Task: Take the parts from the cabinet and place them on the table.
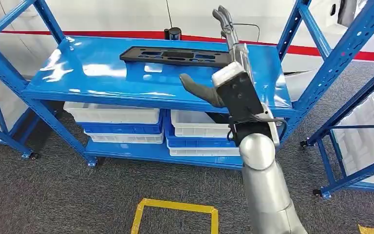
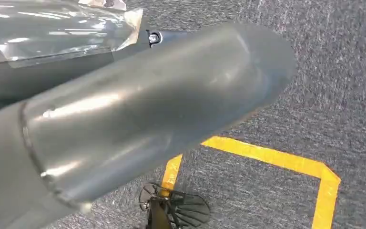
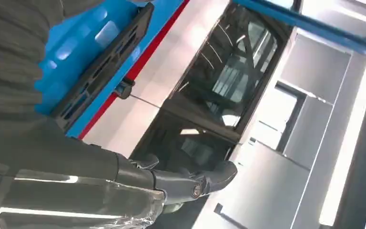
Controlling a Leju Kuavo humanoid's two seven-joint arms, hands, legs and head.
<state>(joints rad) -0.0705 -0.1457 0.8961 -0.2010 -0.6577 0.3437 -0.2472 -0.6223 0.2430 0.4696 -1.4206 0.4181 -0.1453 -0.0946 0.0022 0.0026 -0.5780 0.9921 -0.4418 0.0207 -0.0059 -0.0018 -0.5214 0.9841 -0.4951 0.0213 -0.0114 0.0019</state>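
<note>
A long flat black part (image 1: pixel 175 55) with slots lies on the top of the blue cabinet (image 1: pixel 92 78), toward its back edge. My right hand (image 1: pixel 226 58) is raised over the right half of that top. Its fingers (image 1: pixel 224 19) stretch up and away, the thumb (image 1: pixel 197 87) sticks out to the left, and it holds nothing. The hand is just right of the part's near end and does not touch it. In the right wrist view the part (image 3: pixel 100 71) lies on the blue surface beyond the dark fingers (image 3: pixel 186 183). My left hand (image 2: pixel 66 33) hangs low over the carpet, mostly hidden behind a large grey part.
White bins (image 1: pixel 112 114) stand on the cabinet's lower shelves. A second blue rack (image 1: pixel 350 112) with a white bin stands to the right. A small dark cylinder (image 1: pixel 174 33) is behind the cabinet. Yellow tape (image 1: pixel 175 207) marks the grey carpet in front.
</note>
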